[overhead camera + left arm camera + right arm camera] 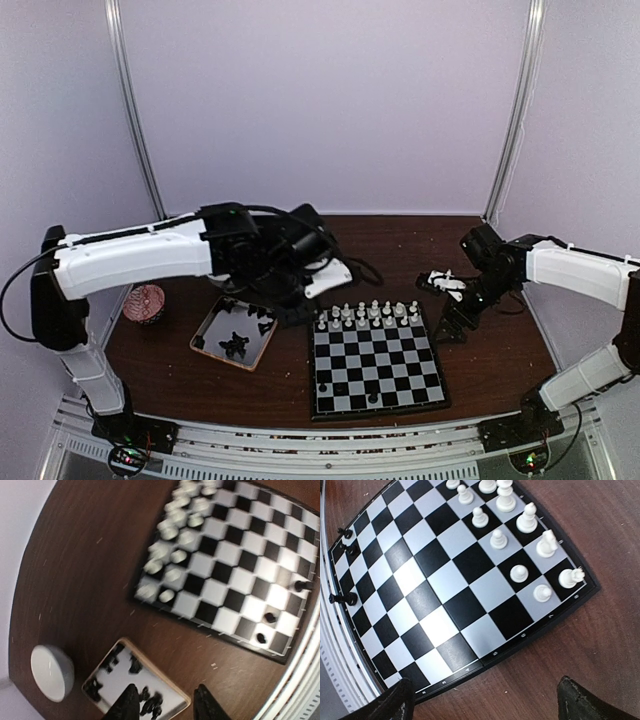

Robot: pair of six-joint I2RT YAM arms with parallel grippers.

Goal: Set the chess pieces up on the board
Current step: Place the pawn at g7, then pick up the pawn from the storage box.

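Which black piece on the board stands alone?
The black piece midway along the board's near edge; the other two sit together at its near-left corner.

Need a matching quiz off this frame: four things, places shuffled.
1 white pieces
2 three black pieces
3 other black pieces
4 right pincer

A in the tray
B far two rows of the board
C open, off the board's far right corner
D near rows of the board

Pairs: 1-B, 2-D, 3-A, 4-C
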